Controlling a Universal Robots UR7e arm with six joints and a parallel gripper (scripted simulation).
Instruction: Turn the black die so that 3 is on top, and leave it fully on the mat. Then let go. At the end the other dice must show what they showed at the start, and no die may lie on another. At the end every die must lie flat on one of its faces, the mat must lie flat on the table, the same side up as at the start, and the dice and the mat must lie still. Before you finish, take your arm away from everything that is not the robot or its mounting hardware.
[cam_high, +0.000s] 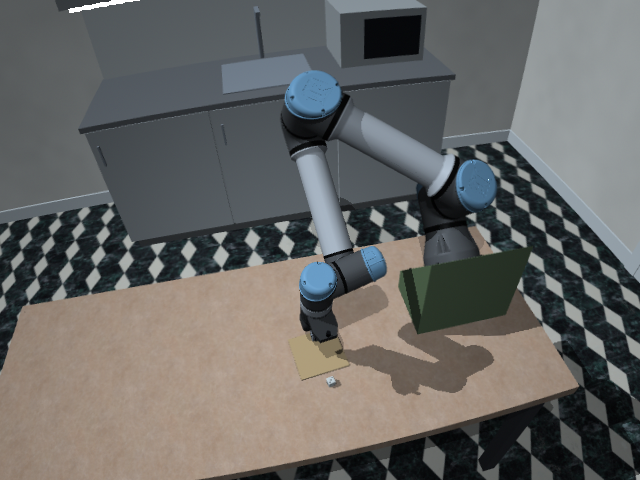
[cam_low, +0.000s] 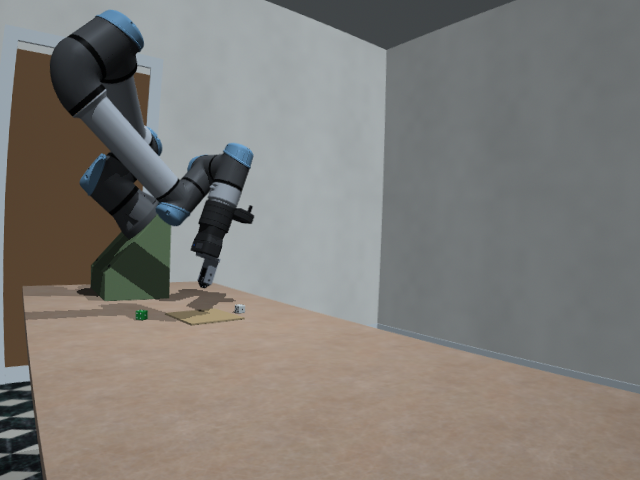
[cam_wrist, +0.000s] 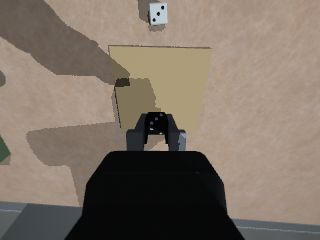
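- A green die (cam_low: 141, 314) is sitting on the table (cam_low: 310, 403) at the left in the exterior view, apart from the mat, inside the arm's shadow.
- The tan mat (cam_low: 205, 316) is lying flat on the table just right of that die, with part of its surface in shadow.
- The gripper (cam_low: 206, 279) is hanging above the mat's far edge, clear of the surface and tilted slightly, with the arm reaching down from the green pedestal (cam_low: 135, 268).
- Its fingers are closing partway on the black die (cam_wrist: 156, 123), holding it in the air between them; in the wrist view the die is showing white pips on the face turned toward the camera, too small to count.
- The black die is therefore sitting above the mat's near edge in the wrist view, not touching the mat.
- A white die (cam_low: 239, 308) is resting on the table just beyond the mat's right corner, near it but off it; in the wrist view its top is showing three pips.
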